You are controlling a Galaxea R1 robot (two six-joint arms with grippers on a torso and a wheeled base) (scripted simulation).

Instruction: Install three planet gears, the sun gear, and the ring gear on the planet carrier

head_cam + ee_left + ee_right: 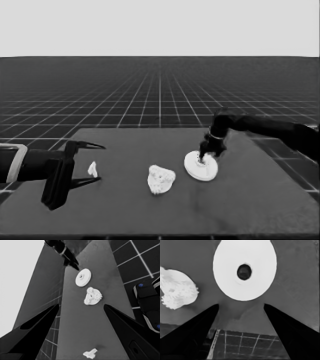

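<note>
Head view: gears (161, 179) (atop smaller round part)

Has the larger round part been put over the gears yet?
No. The larger round part lies bare on the table beside the gear cluster, with the right gripper above it.

I count one larger round part (201, 166), one smaller round part (161, 179) with gears on it whose number I cannot tell, and one thin white piece (92, 169).
</note>
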